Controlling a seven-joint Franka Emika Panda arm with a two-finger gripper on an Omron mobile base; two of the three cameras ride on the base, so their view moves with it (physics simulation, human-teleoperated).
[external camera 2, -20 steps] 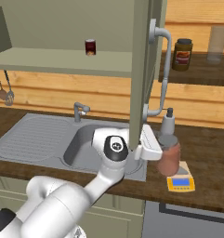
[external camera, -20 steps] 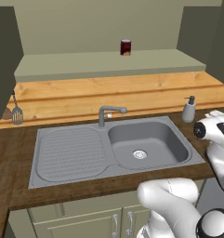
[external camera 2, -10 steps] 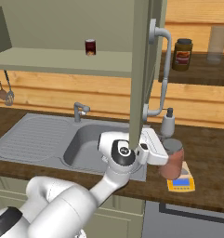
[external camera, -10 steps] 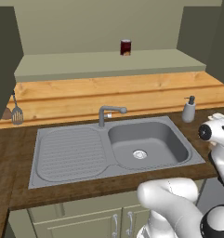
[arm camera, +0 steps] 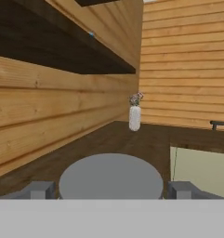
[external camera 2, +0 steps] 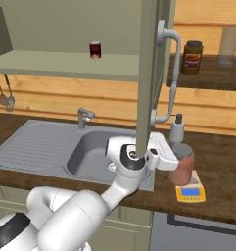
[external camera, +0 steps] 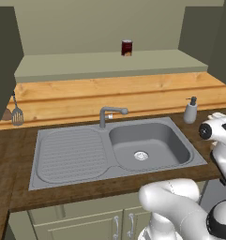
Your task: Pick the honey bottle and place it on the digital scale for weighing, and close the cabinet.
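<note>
End effector (external camera 2: 174, 162) grips honey bottle (external camera 2: 182, 165), hiding part of digital scale (external camera 2: 190, 192).

A grey steel sink (external camera: 63, 157) with a ribbed drainboard on its left is set into the dark wooden bench (external camera: 6, 168). A grey bent tap (external camera: 109, 114) is mounted behind the basin, against the pale wooden plank wall (external camera: 86, 96). A white soap dispenser with a black pump (external camera: 191, 110) is placed on the bench just right of the sink. A small dark red can (external camera: 127, 48) is seen upright on the olive-green shelf (external camera: 63, 65) above. A slotted metal spatula (external camera: 17, 114) is hung on the wall at far left. In the right base view, a brown jar with a dark lid (external camera 2: 192, 57) is seen on a dark wall shelf (external camera 2: 207, 78). In the hand view, a white vase with flowers (arm camera: 135, 116) is seen far along the bench.
</note>
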